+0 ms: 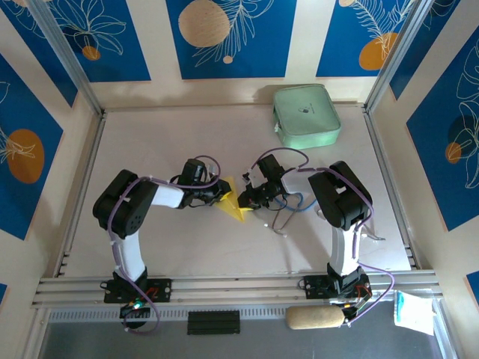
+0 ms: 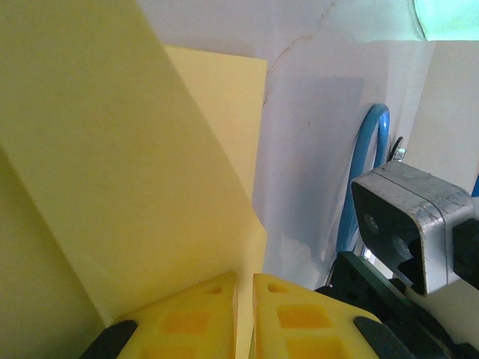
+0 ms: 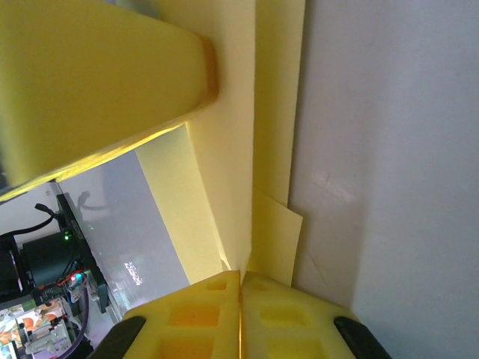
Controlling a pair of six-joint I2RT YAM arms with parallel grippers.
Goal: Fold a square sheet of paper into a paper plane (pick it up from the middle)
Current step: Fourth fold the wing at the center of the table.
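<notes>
Starting at the near edge, both arms reach inward from their bases to the middle of the table [image 1: 187, 247]; there the left gripper [image 1: 222, 196] and the right gripper [image 1: 248, 197] face each other, with the sheet of paper [image 1: 236, 204] between them. The sheet is already creased into overlapping layers; from above it reads as a narrow yellow wedge whose long axis runs roughly near to far, crosswise to the line joining the two grippers. The left wrist view has its yellow pads closed to a thin slit on the sheet's edge, the paper spreading up and to the left of them; the right wrist view has its pads clenched on the paper, a fold line running straight out from between them. Both are at the sheet, one from each side, so neither arm is nearer; the next crease likely turns on one side holding firm while the other shifts along that axis. Just right of the right gripper loops a blue cable [image 1: 296, 202]; far right, well apart, lies the mint-green case [image 1: 307, 114].
</notes>
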